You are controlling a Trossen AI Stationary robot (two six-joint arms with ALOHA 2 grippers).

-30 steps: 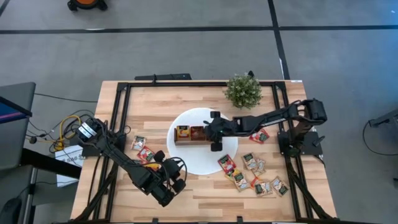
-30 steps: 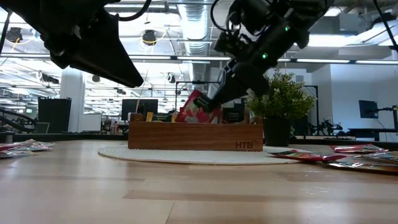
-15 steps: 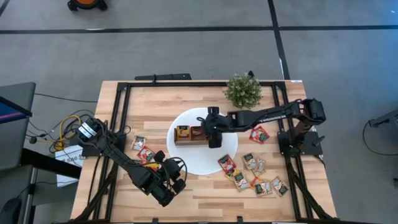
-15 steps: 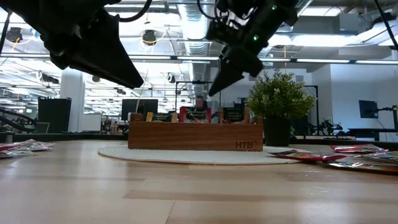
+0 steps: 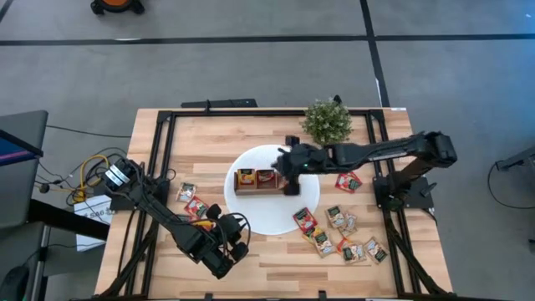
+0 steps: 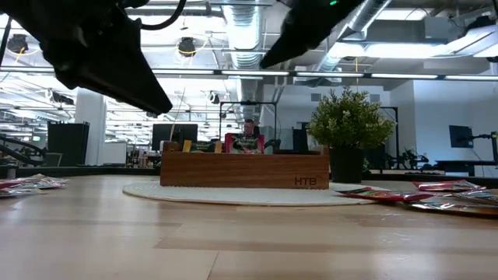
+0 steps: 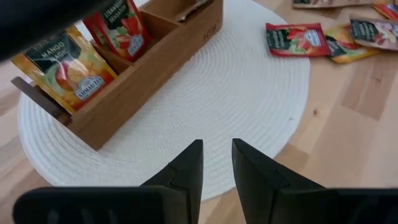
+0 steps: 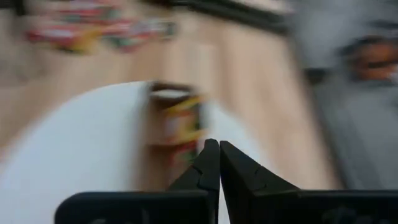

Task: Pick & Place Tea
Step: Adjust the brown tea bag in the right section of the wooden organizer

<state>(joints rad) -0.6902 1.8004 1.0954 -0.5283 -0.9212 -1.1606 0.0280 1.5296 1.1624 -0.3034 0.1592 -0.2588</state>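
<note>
Risen since a second ago: right gripper (image 5: 290,171), then low over the wooden box (image 5: 261,180) with a red sachet at its tips, now lifted clear above the box's right end, fingers (image 8: 208,163) pressed together on nothing, red sachet (image 6: 244,142) left standing upright in the middle compartment. Going left to right: a few flat paper sachets (image 5: 191,201) loose on the pale plank table (image 5: 276,259) at its left side; left gripper (image 5: 233,240) parked near the table's front edge, just off the round white woven mat (image 5: 267,219), dark tapered fingers (image 7: 188,171) parted by a narrow gap, pinching nothing. Box narrow, brown, three-celled, lying across the mat; yellow-orange mango sachet (image 7: 68,67) upright in the left cell, red one beside it, right cell hidden under the right arm from above. Small bushy green plant (image 5: 327,121) at the back. Red sachet (image 5: 348,181) beside the mat's right rim, more sachets (image 5: 343,232) scattered on the wood right of the mat, some overlapping.
</note>
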